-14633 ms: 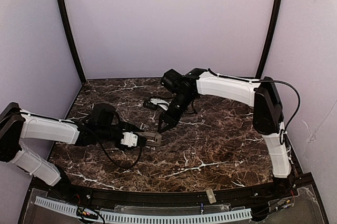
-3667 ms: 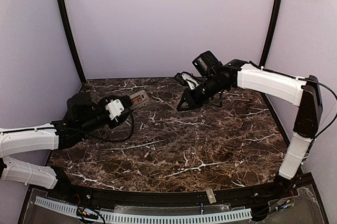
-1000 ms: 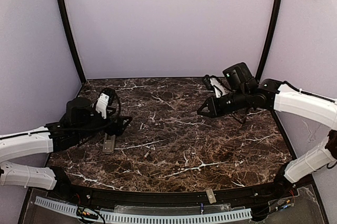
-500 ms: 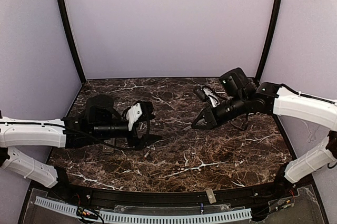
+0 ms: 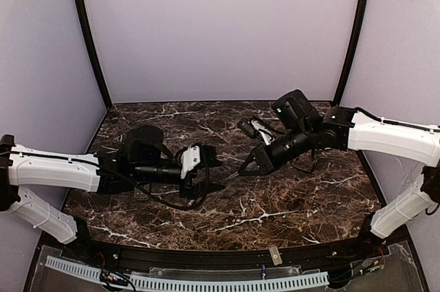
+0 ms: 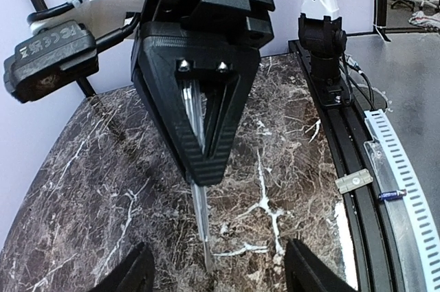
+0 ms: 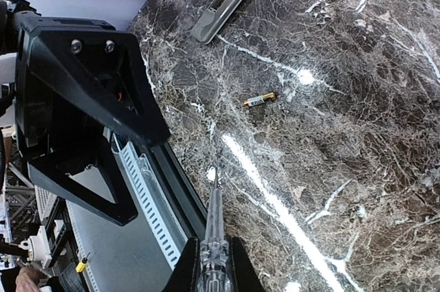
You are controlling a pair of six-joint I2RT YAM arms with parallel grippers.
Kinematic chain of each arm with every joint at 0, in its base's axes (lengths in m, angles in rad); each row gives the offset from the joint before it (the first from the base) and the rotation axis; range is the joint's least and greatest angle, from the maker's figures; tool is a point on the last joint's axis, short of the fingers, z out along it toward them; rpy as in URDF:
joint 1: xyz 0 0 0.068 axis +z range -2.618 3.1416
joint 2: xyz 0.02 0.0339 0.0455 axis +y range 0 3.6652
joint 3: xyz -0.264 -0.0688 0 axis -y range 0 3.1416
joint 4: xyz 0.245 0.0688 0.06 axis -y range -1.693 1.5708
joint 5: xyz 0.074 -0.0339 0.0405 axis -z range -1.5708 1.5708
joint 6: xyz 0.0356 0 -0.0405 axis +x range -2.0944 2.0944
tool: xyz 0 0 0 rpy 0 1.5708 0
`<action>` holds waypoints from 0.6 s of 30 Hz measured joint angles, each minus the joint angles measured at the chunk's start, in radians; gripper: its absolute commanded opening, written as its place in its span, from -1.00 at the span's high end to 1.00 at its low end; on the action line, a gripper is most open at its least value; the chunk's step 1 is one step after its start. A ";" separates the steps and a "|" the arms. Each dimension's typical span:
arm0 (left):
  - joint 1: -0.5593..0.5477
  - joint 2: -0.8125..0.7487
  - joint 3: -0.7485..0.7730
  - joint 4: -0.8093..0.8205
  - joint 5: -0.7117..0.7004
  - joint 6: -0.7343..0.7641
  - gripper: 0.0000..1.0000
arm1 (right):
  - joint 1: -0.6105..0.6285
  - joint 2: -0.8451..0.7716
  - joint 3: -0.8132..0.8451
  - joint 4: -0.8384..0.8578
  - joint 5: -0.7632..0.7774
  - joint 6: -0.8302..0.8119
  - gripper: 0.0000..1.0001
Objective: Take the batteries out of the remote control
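Left arm (image 5: 62, 168) reaches in high over the tabletop (image 5: 275, 196) toward centre. Left jaws wide, nothing in them; both fingers (image 6: 134, 271) show at the bottom edge of the left wrist view, well apart.

Remote (image 7: 220, 10) lies flat on the tabletop on the left side, near the left arm, well apart from both sets of jaws. Back side up, grey-beige, slim rectangle with rounded ends. A long recess is open along its middle and looks dark inside; cannot tell if anything sits in it. In the top view it is mostly hidden under the left arm.

One battery (image 7: 260, 100) lies loose on the tabletop near the remote, not touching it: small, gold body, dark end.

Right arm (image 5: 385, 134) comes in from the right, facing the left one. Right jaws narrow, clamped on a thin tool (image 7: 214, 216) with a metal shaft, tip slanting toward the left jaws. The tip is well clear of the tabletop.
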 measured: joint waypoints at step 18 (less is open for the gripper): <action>-0.054 0.154 0.037 0.082 -0.165 0.002 0.99 | 0.041 0.057 0.052 0.002 0.011 0.004 1.00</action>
